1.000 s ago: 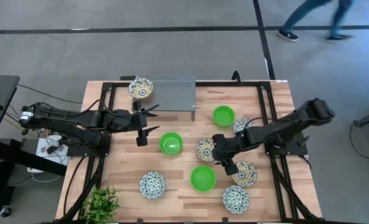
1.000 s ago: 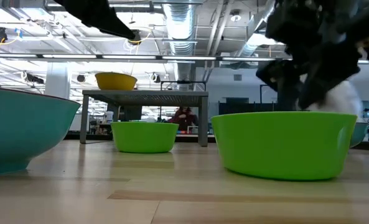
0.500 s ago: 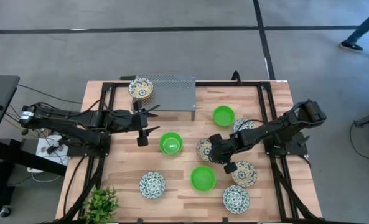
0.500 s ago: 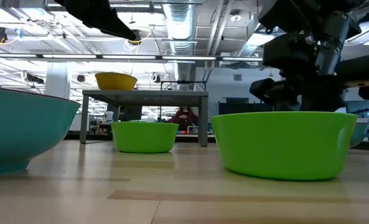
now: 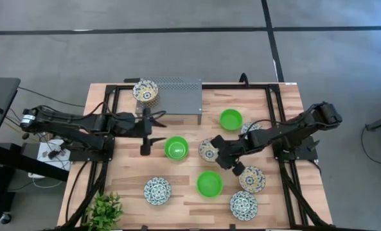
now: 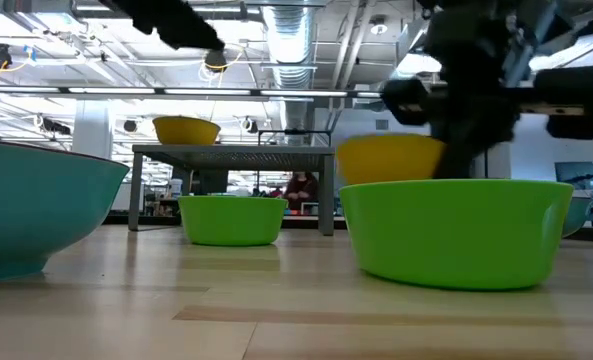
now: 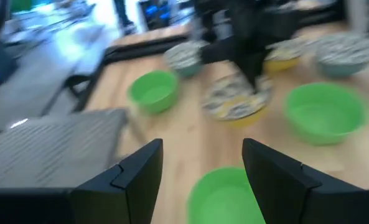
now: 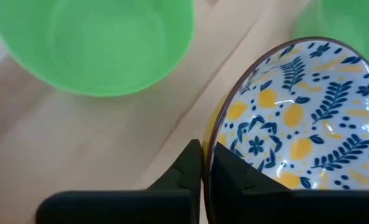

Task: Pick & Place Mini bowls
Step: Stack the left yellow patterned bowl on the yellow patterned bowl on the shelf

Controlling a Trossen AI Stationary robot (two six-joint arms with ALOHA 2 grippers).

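Observation:
My right gripper (image 5: 220, 154) (image 8: 204, 165) is shut on a yellow-cream patterned mini bowl (image 5: 207, 149) (image 6: 390, 158) at mid-table, between three green bowls (image 5: 175, 147) (image 5: 230, 119) (image 5: 209, 183). My left gripper (image 5: 145, 133) (image 7: 200, 180) hangs open above the table, left of the middle green bowl, touching nothing. Another yellow-cream bowl (image 5: 145, 90) rests on the grey perforated stand (image 5: 178, 94), and a third (image 5: 252, 179) sits on the table. Blue-and-white bowls (image 5: 157, 190) (image 5: 243, 205) (image 5: 251, 130) stand on the table. My right gripper pinches the bowl's rim (image 8: 213, 138), one finger inside the bowl and one outside. The fingers come from the table's right, slanting down. The bowl is raised and tilted, seen above the green bowl's rim in the low view; its underside is hidden there.
A small green plant (image 5: 104, 209) stands at the near left corner. The stand takes up the far middle of the table. Bare wood lies between the left arm and the near left bowl. Black frame rails (image 5: 106, 122) run along both sides of the table.
My right gripper has shut on the yellow-cream bowl's rim and raised it, drawing it a little toward the table's left; the bowl now shows above the green bowl in the low view. My left gripper has turned about its wrist, staying open.

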